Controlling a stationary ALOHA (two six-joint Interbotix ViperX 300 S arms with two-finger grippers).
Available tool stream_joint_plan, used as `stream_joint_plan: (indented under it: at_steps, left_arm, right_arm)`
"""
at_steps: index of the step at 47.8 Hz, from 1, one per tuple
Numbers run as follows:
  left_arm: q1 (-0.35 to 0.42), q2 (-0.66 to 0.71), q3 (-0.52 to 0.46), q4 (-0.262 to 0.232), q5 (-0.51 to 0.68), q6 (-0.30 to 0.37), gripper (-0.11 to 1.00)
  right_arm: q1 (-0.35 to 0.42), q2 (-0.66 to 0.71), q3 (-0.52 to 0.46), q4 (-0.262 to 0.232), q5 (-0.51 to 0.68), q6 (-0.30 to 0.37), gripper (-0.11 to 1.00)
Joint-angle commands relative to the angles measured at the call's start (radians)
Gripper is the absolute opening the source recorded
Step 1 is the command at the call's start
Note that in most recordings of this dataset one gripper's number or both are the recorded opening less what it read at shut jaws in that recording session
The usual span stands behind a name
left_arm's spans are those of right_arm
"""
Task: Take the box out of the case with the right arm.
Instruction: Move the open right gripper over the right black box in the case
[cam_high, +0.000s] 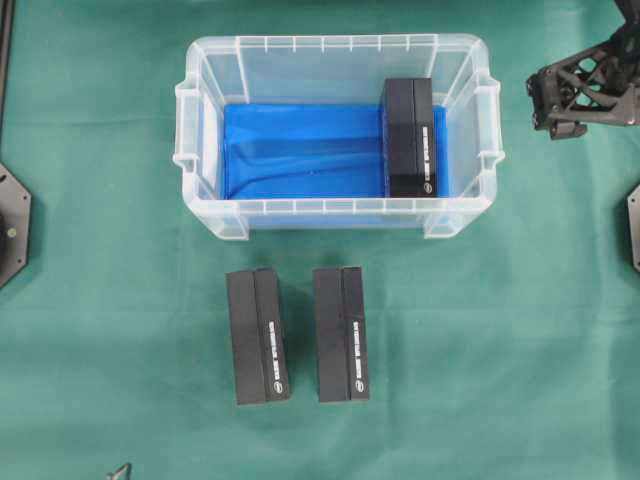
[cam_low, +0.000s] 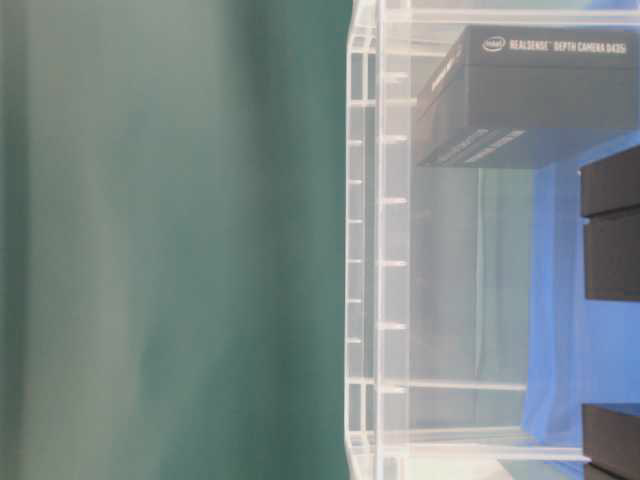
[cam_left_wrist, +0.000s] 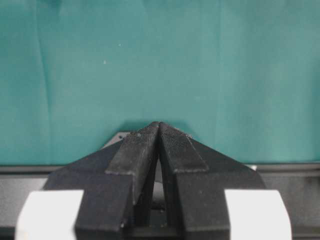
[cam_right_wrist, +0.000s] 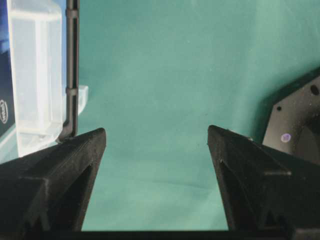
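Inside the clear ribbed plastic case (cam_high: 340, 50), one matte black rectangular box (cam_high: 410, 137) lies flat against the right wall on the glossy blue liner (cam_high: 300, 150) (two matching boxes (cam_high: 257, 335) sit outside on green cloth (cam_high: 100, 300)). Right gripper (cam_right_wrist: 156, 145), jaws wide apart, hangs empty beside the case; left gripper (cam_left_wrist: 159, 125) has its textured fingers pressed together.

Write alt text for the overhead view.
A clear plastic case lined with a blue sheet holds one black box at its right end. Two more black boxes lie on the green cloth in front; the right gripper hovers outside, right.
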Motion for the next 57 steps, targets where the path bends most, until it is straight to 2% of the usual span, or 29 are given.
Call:
stream_joint_plan:
  at_steps: [1, 40, 50, 57]
  left_arm:
    - [0.0, 0.011, -0.011, 0.003, -0.003, 0.0, 0.0]
    - [0.0, 0.02, -0.012, 0.003, -0.023, 0.0, 0.0]
    - [0.0, 0.018, -0.011, 0.003, -0.023, 0.002, 0.0]
    - [0.0, 0.012, -0.011, 0.003, -0.021, 0.002, 0.0]
  right_arm:
    - [-0.005, -0.008, -0.008, -0.003, -0.009, -0.002, 0.82]
    - [-0.005, 0.0, -0.02, 0.005, -0.034, 0.003, 0.82]
    - [-0.002, 0.081, -0.08, 0.031, -0.121, 0.0, 0.82]
    - [0.014, 0.193, -0.178, 0.031, -0.137, -0.011, 0.82]
